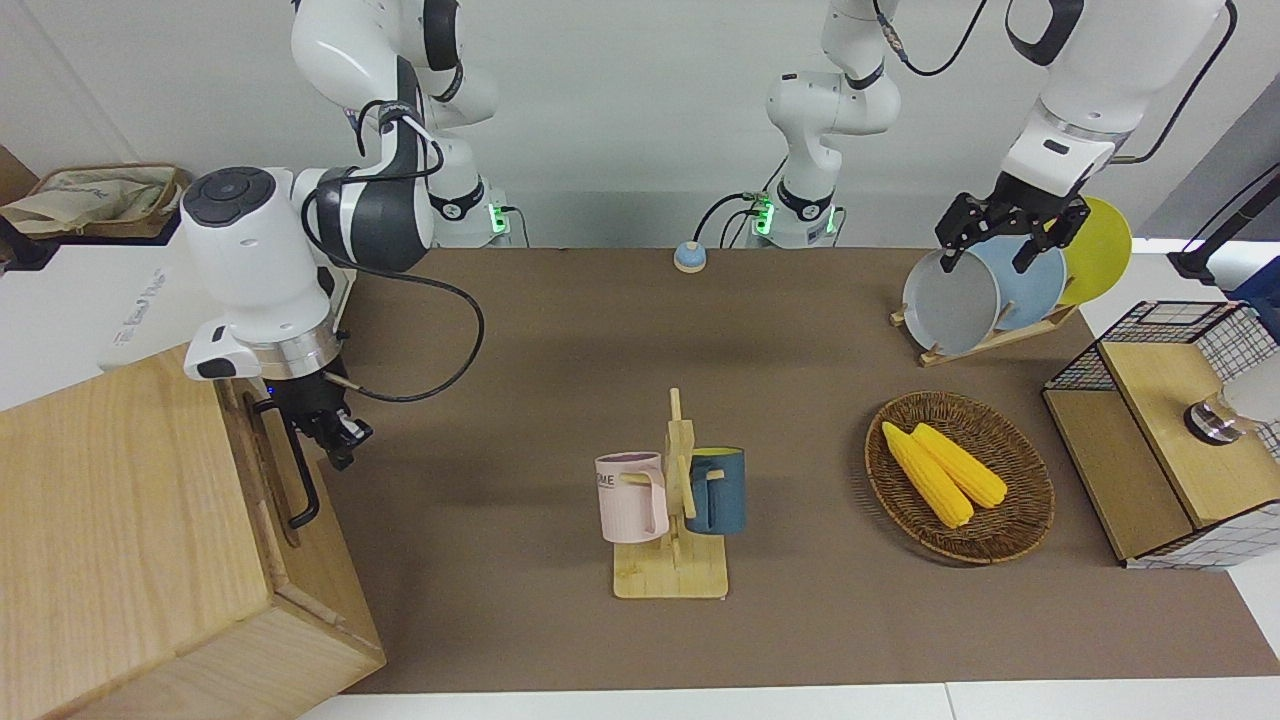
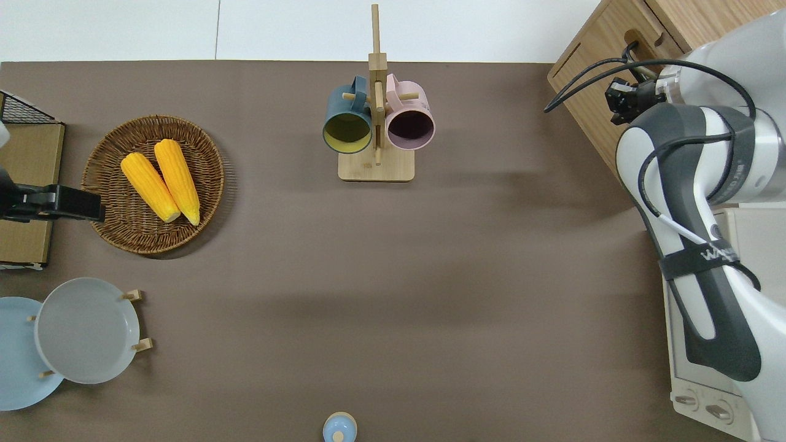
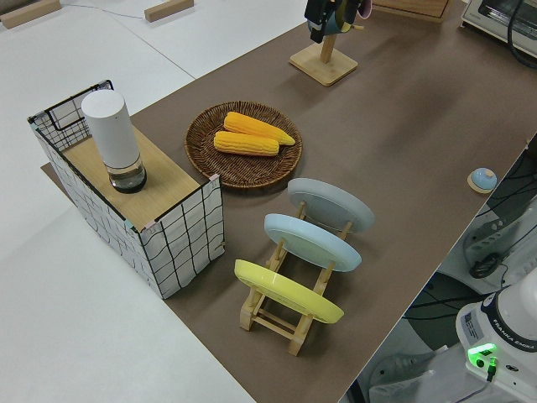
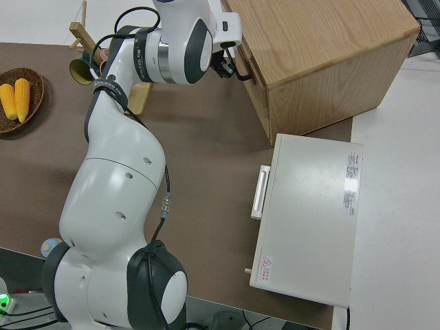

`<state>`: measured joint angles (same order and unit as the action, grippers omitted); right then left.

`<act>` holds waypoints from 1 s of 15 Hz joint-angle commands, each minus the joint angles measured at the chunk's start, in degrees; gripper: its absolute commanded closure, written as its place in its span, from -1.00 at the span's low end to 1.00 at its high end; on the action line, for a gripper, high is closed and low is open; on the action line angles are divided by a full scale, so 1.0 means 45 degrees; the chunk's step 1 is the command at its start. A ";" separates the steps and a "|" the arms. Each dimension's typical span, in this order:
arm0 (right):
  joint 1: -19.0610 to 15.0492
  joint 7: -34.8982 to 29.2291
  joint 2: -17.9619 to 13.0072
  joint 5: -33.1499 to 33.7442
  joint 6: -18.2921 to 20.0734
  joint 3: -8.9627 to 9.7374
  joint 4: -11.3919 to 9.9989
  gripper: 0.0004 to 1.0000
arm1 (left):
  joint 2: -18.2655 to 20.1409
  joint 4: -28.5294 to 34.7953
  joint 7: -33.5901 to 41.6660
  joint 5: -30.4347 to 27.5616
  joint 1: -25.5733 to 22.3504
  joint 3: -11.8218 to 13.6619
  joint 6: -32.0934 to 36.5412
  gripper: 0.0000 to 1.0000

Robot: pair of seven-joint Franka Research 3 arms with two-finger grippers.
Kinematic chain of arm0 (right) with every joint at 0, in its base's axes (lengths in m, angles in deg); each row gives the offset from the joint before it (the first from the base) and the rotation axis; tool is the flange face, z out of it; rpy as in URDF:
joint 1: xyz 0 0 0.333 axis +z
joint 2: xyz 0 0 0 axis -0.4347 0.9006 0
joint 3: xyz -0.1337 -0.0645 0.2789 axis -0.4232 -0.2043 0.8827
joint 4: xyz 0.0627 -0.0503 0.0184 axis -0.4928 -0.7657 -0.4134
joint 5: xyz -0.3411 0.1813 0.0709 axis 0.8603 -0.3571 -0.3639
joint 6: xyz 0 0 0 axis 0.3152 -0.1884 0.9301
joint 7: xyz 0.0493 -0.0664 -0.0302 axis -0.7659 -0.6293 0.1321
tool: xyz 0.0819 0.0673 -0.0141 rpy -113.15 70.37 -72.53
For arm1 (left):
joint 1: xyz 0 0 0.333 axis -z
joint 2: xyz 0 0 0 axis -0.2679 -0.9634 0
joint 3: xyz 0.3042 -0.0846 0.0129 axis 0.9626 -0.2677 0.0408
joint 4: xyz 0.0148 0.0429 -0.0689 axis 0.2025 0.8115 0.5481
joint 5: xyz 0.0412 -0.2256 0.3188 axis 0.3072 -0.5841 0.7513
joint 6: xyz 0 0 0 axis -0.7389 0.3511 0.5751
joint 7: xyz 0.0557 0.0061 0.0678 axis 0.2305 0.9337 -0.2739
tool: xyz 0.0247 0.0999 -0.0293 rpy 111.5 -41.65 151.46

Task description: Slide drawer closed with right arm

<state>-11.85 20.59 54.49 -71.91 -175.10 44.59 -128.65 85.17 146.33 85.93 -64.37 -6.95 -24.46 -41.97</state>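
Robot lab: bench-mounted arms (cabled), staged kitchen props.

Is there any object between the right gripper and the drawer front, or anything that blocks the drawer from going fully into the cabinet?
Nothing visible stands in the way. The right gripper is right at the black handle on the drawer. The drawer front looks about flush with the cabinet, and no object shows between them.

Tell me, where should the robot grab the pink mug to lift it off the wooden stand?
Probably by the rim and wall of the pink mug, not the handle. It hangs on its side from a peg of the wooden stand, with its mouth open toward the robots and its handle hooked on that peg. I'd come from the robots' side, one finger inside the mouth, one outside.
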 commanded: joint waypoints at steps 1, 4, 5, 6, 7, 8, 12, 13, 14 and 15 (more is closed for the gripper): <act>-0.0221 0.1075 0.0273 -0.0307 -0.0268 -0.0376 0.0183 1.00 | -0.0168 -0.0260 0.0094 0.0159 0.0219 0.0210 -0.0004 -1.00; -0.0183 0.1056 0.0273 -0.0307 -0.0249 -0.0376 0.0183 1.00 | -0.0168 -0.0259 0.0094 0.0159 0.0219 0.0210 -0.0004 -1.00; -0.0144 0.1017 0.0273 -0.0307 -0.0248 -0.0376 0.0183 1.00 | -0.0168 -0.0259 0.0094 0.0159 0.0219 0.0210 -0.0004 -1.00; -0.0085 0.0939 0.0273 -0.0307 -0.0248 -0.0376 0.0183 1.00 | -0.0168 -0.0259 0.0094 0.0159 0.0219 0.0210 -0.0004 -1.00; -0.0027 0.0861 0.0273 -0.0307 -0.0229 -0.0357 0.0183 1.00 | -0.0168 -0.0259 0.0094 0.0159 0.0219 0.0210 -0.0004 -1.00; -0.0007 0.0783 0.0254 -0.0326 -0.0210 -0.0357 0.0183 1.00 | -0.0168 -0.0259 0.0094 0.0159 0.0219 0.0210 -0.0004 -1.00; 0.0246 0.0256 0.0195 -0.0384 -0.0014 -0.0220 0.0183 1.00 | -0.0168 -0.0259 0.0094 0.0159 0.0219 0.0210 -0.0004 -0.99; 0.0441 0.0236 0.0117 -0.0404 0.0121 -0.0220 0.0183 1.00 | -0.0168 -0.0279 0.0094 0.0159 0.0219 0.0210 -0.0004 -0.99; 0.0559 0.0236 0.0078 -0.0405 0.0529 -0.0220 0.0183 1.00 | -0.0168 -0.0260 0.0094 0.0159 0.0219 0.0210 -0.0004 -1.00; 0.0618 0.0255 0.0039 -0.0366 0.0919 -0.0201 0.0183 1.00 | -0.0168 -0.0279 0.0094 0.0159 0.0219 0.0210 -0.0004 -1.00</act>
<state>-10.77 21.76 54.64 -72.16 -174.62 44.31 -128.63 85.17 146.33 85.93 -64.37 -6.95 -24.46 -41.97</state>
